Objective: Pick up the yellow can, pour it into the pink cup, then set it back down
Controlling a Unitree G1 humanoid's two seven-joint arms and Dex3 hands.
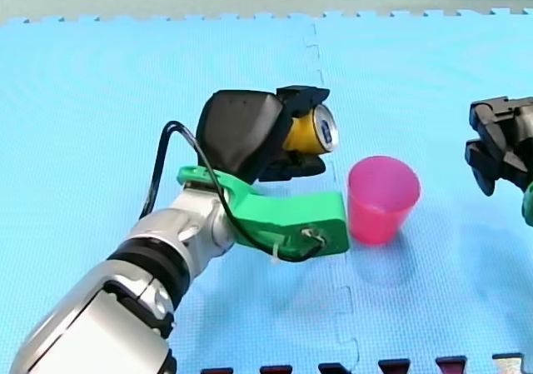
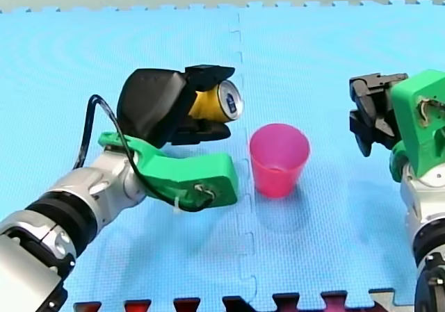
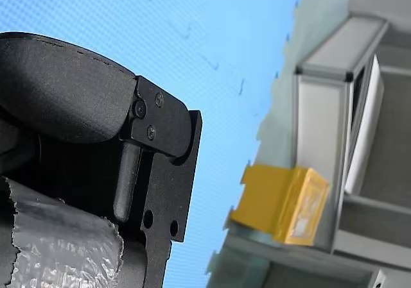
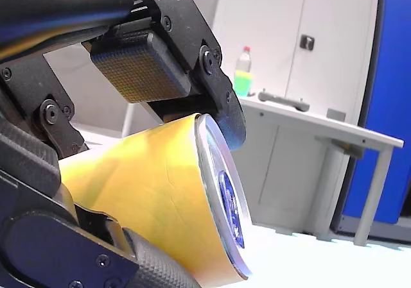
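Mat of blue foam (image 1: 100, 99), jigsaw-jointed, with one seam (image 1: 316, 57) running from far edge to near edge through the middle. Left arm (image 1: 158, 257) reaching in from the near-left corner, green bracket (image 1: 283, 216) at the wrist. Left hand (image 1: 250, 132) raised over the middle of the mat, wrapped round the yellow can (image 1: 308, 130). Right hand (image 2: 375, 114) near the right edge, holding nothing, well apart from the cup. Pink cup (image 1: 381, 199) upright on the mat, just right of the seam, mouth unobstructed. Can held clear of the mat and tipped onto its side, lid end turned toward the right edge, beside and above the cup's rim on its left, seemingly not quite over the mouth. In the second wrist view, ribbed finger pad (image 4: 138, 67) pressed on the can's wall close to the lid rim.

Probably light and thin-walled, so easily dented by a hard squeeze; smooth sides, likely slippery once tilted further. Best gripped round the mid-body, leaving the lid free. Cup probably light too, and apt to topple at a nudge from hand or bracket.

Plenty of bare mat on every side: wide room left of the seam for setting the can back down, far edge and near edge both well off.
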